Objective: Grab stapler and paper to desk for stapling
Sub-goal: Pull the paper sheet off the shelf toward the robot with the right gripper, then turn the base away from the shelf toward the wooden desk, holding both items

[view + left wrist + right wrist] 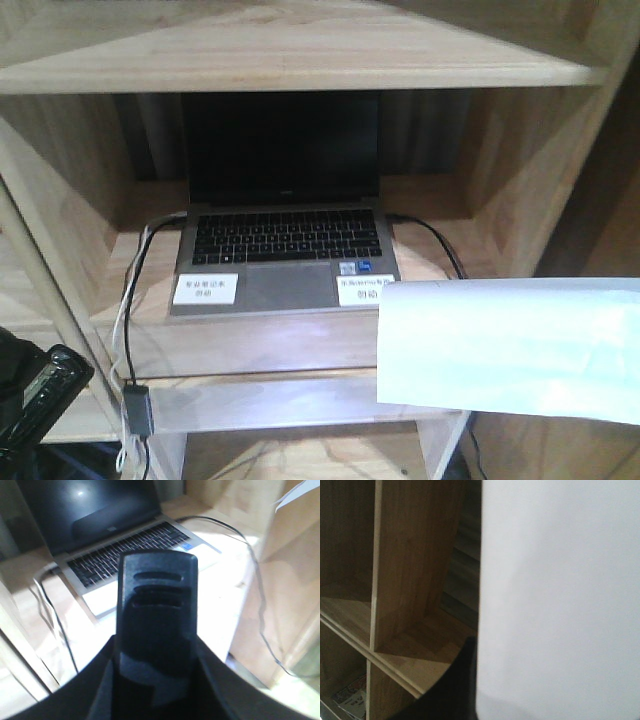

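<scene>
paper (510,345) limp, easily creased; pinched at its edge by right gripper (470,690). stapler (156,605) rigid, clamped across body by left gripper (157,680).

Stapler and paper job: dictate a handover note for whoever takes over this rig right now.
Left hand: shut on a black object, seemingly the stapler, held up in front of the laptop.
Right hand: mostly hidden behind the paper, which hangs in the air right of the laptop, so it looks gripped.
Done: both things appear picked up.
Left: carry both to the desk, which no view shows, and set them down for stapling.
</scene>
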`<state>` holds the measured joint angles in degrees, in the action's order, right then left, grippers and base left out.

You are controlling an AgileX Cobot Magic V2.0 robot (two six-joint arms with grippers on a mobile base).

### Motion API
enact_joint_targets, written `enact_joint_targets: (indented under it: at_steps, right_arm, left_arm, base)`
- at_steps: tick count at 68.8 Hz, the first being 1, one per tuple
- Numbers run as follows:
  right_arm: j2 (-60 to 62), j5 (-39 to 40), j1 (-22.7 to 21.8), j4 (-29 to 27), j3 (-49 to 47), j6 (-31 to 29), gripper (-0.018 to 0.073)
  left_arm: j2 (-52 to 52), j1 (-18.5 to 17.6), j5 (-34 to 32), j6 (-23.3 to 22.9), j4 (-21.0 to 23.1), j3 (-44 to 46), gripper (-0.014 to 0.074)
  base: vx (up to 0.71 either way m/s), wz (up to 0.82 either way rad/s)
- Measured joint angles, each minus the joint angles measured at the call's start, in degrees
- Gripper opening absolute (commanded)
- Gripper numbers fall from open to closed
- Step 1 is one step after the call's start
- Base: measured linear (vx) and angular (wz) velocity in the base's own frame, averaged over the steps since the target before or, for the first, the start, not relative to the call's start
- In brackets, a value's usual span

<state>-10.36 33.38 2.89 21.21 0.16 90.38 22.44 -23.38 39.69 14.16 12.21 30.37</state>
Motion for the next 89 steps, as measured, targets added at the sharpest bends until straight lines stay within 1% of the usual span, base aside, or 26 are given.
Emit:
enact_joint_targets:
  at_steps: [16,30,89]
  right_arm:
    - [0.0,0.0,0.0,0.0,0.0,0.0,-0.0002]
    - [0.0,0.0,0.0,0.0,0.0,0.0,-0.0002]
    - [0.0,0.0,0.0,0.0,0.0,0.0,-0.0002]
  left_arm:
    - [0.0,0.0,0.0,0.0,0.1,0.0,-0.0007]
    - [0.0,0.0,0.0,0.0,0.1,0.0,-0.0007]
    - [0.0,0.0,0.1,0.0,0.1,0.0,-0.0007]
  base:
    - [-0.19,0.05]
    - [-0.15,0.33]
    - [-0.09,0.54]
